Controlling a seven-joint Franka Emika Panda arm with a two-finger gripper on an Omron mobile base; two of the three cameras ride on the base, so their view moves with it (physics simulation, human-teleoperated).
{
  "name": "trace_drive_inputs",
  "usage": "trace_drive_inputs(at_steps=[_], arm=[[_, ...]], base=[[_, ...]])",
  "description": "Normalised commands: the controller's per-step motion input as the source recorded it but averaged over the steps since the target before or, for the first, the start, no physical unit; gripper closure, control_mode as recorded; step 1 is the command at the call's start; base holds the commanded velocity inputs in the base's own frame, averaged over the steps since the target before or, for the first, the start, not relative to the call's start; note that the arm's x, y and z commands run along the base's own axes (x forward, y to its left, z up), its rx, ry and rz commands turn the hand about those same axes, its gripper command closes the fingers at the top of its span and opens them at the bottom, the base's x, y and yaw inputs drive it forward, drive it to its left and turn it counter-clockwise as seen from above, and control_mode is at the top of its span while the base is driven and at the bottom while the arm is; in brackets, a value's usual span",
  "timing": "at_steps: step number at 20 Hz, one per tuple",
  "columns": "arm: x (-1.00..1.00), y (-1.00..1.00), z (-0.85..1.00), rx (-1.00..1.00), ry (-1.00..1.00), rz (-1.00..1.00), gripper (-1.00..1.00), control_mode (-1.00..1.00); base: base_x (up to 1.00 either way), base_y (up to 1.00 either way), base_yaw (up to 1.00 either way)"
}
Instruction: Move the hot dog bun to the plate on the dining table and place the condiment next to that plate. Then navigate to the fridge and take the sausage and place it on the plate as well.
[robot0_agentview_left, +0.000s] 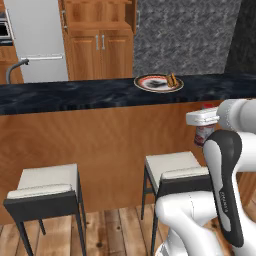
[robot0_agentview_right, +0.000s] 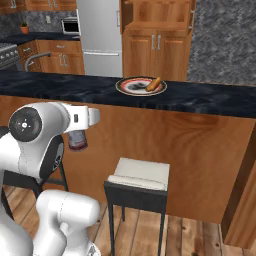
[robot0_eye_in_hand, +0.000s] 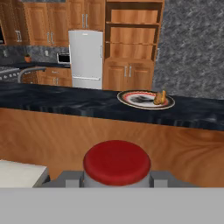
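Now we hold the condiment (robot0_eye_in_hand: 117, 162) clamped between the jaws of our gripper (robot0_eye_in_hand: 117, 177), its red cap right before the hand camera, low on the near side of the dining table (robot0_agentview_left: 75, 95). Far above it on the tabletop, the plate (robot0_agentview_left: 150, 85) carries the hot dog bun (robot0_agentview_left: 172, 80).

The dining table (robot0_agentview_left: 75, 95) top lies bare left of the plate (robot0_agentview_left: 158, 83); stools (robot0_agentview_left: 47, 192) crowd its wooden side below.
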Motion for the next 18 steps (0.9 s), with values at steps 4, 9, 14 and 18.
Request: trace_drive_inputs(at_steps=[4, 9, 14, 18], arm=[[0.00, 0.00, 0.00, 0.00, 0.00, 0.00, 1.00, 1.00], [0.00, 0.00, 0.00, 0.00, 0.00, 0.00, 1.00, 1.00], [0.00, 0.00, 0.00, 0.00, 0.00, 0.00, 1.00, 1.00], [0.15, 0.43, 0.09, 0.00, -0.11, -0.07, 1.00, -1.00]], base=[[0.86, 0.63, -0.15], [0.91, 0.51, -0.14], [0.59, 0.48, -0.13], [0.00, 0.00, 0.00]])
